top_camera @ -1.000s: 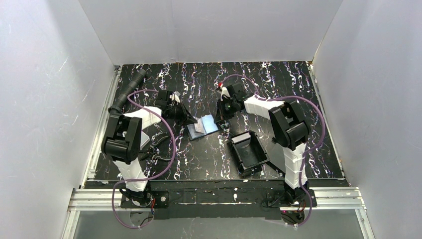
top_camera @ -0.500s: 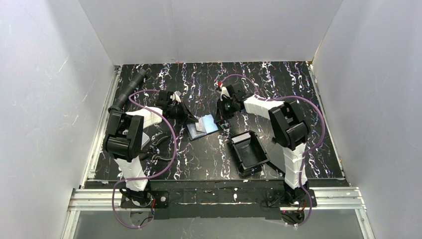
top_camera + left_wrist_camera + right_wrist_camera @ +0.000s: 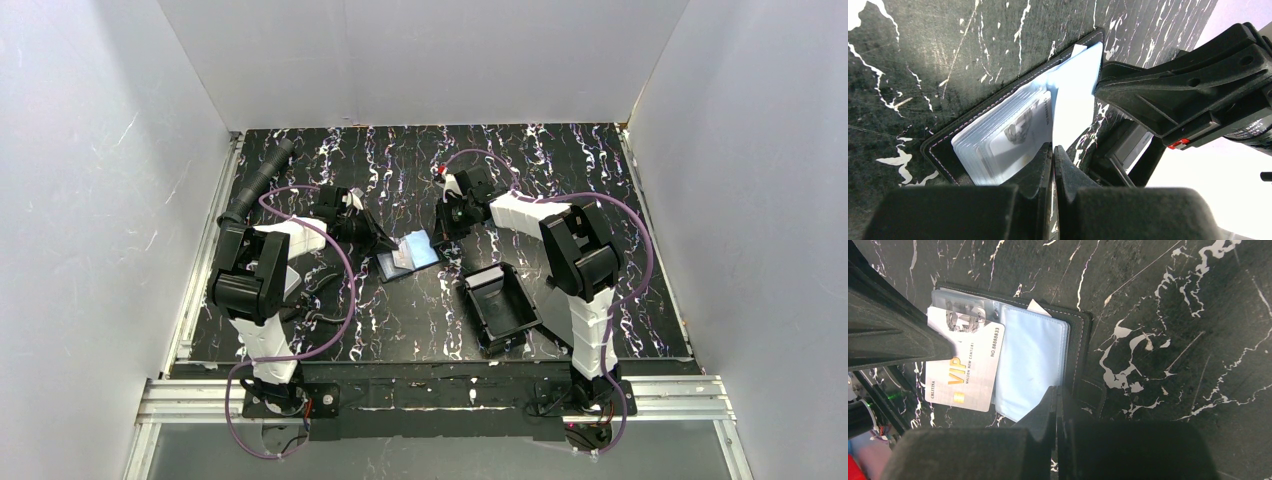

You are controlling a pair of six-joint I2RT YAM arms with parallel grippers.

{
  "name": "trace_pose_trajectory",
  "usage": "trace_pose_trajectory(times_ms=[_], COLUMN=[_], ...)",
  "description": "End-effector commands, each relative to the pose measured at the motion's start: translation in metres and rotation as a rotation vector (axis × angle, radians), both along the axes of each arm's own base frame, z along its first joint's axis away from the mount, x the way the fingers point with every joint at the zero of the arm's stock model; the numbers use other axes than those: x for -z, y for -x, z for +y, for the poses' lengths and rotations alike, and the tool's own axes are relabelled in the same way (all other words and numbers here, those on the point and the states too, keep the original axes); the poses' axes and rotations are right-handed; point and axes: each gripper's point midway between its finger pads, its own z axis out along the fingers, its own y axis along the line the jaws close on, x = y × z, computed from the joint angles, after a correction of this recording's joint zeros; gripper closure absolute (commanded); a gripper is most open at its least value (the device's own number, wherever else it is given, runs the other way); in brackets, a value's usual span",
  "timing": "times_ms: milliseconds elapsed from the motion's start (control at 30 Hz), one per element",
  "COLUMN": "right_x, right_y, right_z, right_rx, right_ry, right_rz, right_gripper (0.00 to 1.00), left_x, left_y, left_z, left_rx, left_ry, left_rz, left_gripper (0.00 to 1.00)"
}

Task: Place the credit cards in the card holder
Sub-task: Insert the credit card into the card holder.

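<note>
Against a second ago I see little change: the left arm has shifted slightly and the left tool [image 3: 383,242] sits a touch nearer the holder [image 3: 409,252], which looks nudged a little. The right arm and the tray [image 3: 475,318] lie as before.

The holder lies open mid-worktop [image 3: 400,330], pale blue inside up, between the two tools and just beyond the tray. A silver card [image 3: 965,372] is held over its sleeved side, its end sticking out past the holder's edge; I cannot tell if the other end is in a sleeve. I read "VIP" in gold, "MAISON NEW CENTURY" and "NO.88888833"; a small word along the card's edge is too fine for me.

The left tool is closed, the card pinched between the fingers. The right tool [image 3: 1055,390] is closed too, its tip at the blue page's edge, gripping nothing I can see
</note>
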Motion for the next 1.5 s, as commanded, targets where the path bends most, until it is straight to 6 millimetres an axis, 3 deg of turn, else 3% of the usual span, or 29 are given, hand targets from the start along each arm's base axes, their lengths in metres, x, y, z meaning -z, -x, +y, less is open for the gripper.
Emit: trace_pose_trajectory(times_ms=[0,733,1467], right_x=[-0.003,-0.004,-0.004], right_y=[-0.007,-0.007,-0.004], right_z=[0.001,0.001,0.003], right_rx=[-0.004,-0.01,-0.018], right_ry=[0.008,0.002,-0.013], right_rz=[-0.025,-0.025,-0.017], right_gripper=[0.99,0.99,0.99], left_x=[0.002,0.003,0.008], left_y=[0.008,0.015,-0.001], left_z=[0.0,0.015,0.0], left_rx=[0.009,-0.003,0.024], left_ry=[-0.006,-0.079,0.009], left_rz=[0.015,0.007,-0.05], left_gripper=[1.0,1.0,1.0])
